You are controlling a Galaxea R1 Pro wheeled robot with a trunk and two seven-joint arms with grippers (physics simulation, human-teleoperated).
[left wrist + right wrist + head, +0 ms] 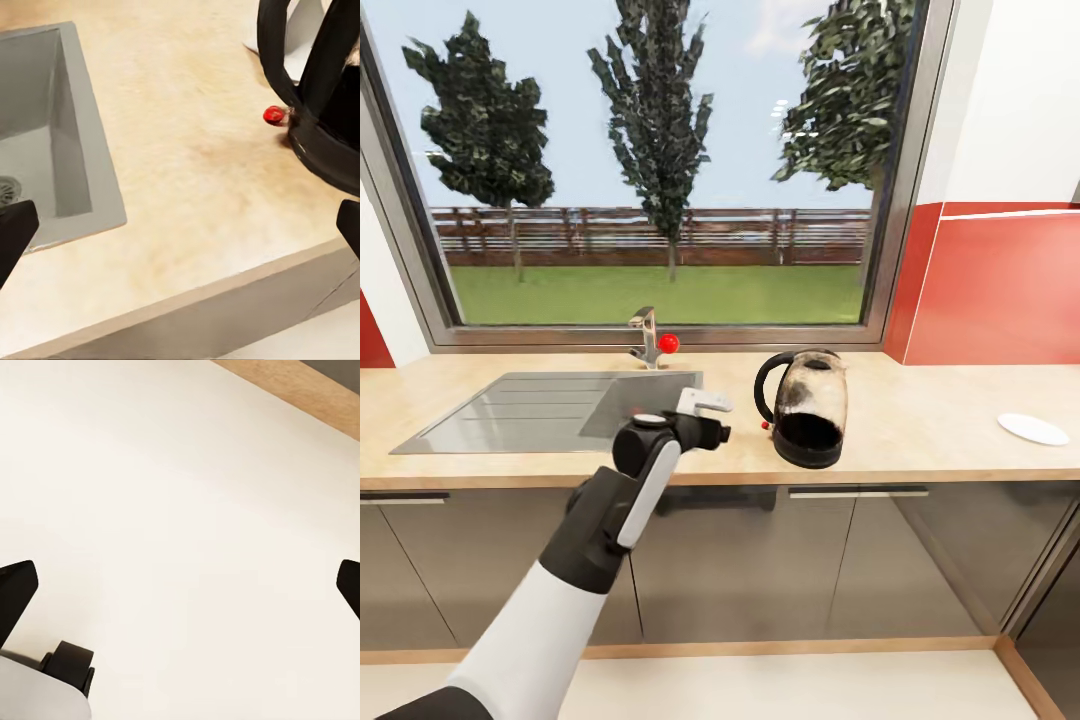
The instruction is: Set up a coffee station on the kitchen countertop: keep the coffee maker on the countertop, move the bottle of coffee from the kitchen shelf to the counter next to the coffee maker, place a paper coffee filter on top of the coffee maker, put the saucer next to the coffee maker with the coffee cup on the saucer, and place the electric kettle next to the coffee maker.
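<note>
Kettle (pixel 807 407): dark glass body, black base and black loop handle, small red switch (pixel 766 425) at the foot of the handle. Stands upright on the surface (pixel 920 420) near its front edge, to the right of the sink, handle turned toward the sink. In the left wrist view the kettle (pixel 322 97) shows its handle, lower body and the red switch (pixel 274 115).

Saucer (pixel 1032 429): white, flat, lying on the surface toward the right end, well apart from the kettle.

Left tool (pixel 705 415): held above the front edge of the surface, between the sink and the kettle, near the kettle's handle but apart from it. In the left wrist view the left tool (pixel 180 225) has its dark fingertips (pixel 15 232) at opposite margins, set wide, with nothing between them.

Right tool (pixel 180 585): seen in the right wrist view over a pale floor (pixel 180 510), fingertips (pixel 15 589) set wide, gripping nothing.

Sink (pixel 550 410): grey steel basin with drainboard, let into the left half of the surface; drain visible in the left wrist view of the sink (pixel 45 142).

Tap (pixel 648 340): metal, with a red knob, at the back edge of the surface behind the sink.

Window (pixel 650 160): wide, above the back edge; trees, fence and lawn beyond.

Cabinets (pixel 840 560): grey fronts below the surface.
</note>
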